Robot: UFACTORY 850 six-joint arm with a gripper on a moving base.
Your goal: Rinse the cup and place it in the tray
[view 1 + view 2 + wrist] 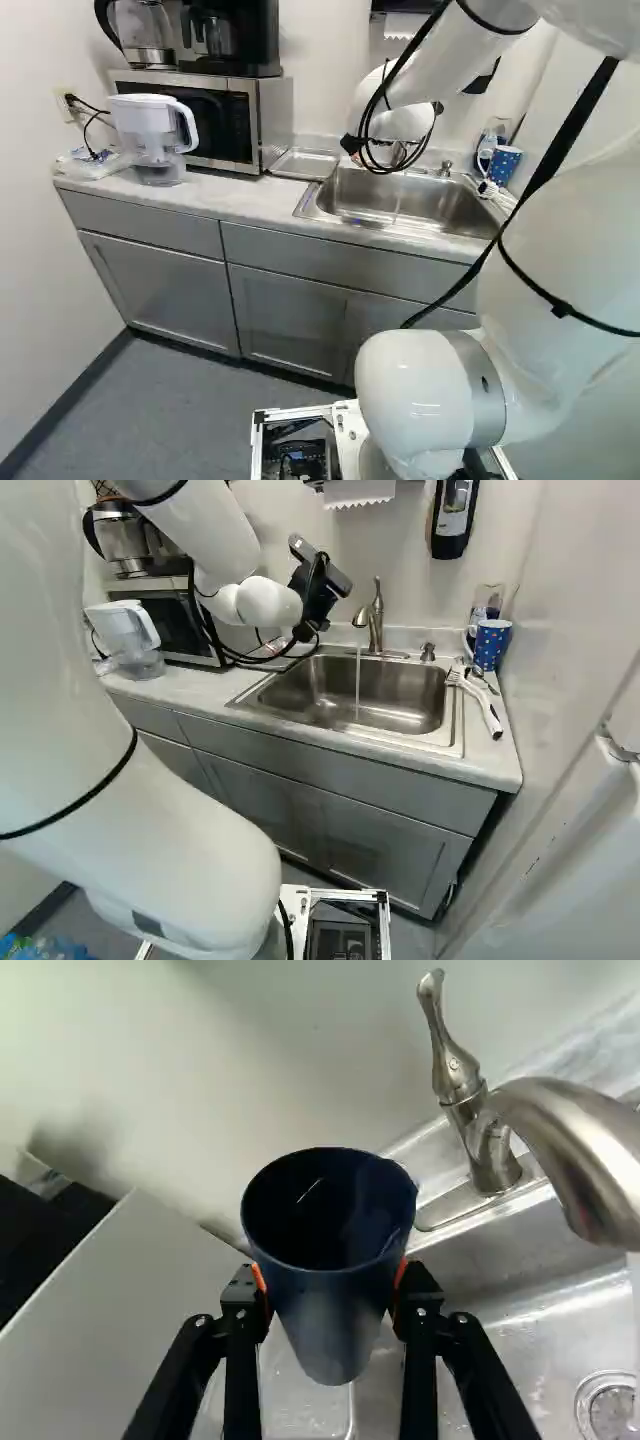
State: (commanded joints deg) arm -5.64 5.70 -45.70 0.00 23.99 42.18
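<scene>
In the right base view my gripper [318, 595] hangs over the counter's back, just left of the tap. The wrist view shows the gripper [330, 1278] shut on a dark blue cup [335, 1320], orange pads against its two sides. The cup's mouth faces the camera and its inside looks dark. I cannot make the cup out in the base views. The tray [305, 163] lies on the counter between microwave and sink; part of it shows beneath the cup. Water runs from the faucet [376, 620] into the sink [350, 695], apart from the cup.
A microwave [215, 125] with coffee makers on top and a white pitcher [155, 135] stand left of the tray. Right of the sink are a blue patterned mug [490, 643], a brush [480, 702] and a soap dispenser pump [427, 652]. A dispenser [453, 518] hangs on the wall.
</scene>
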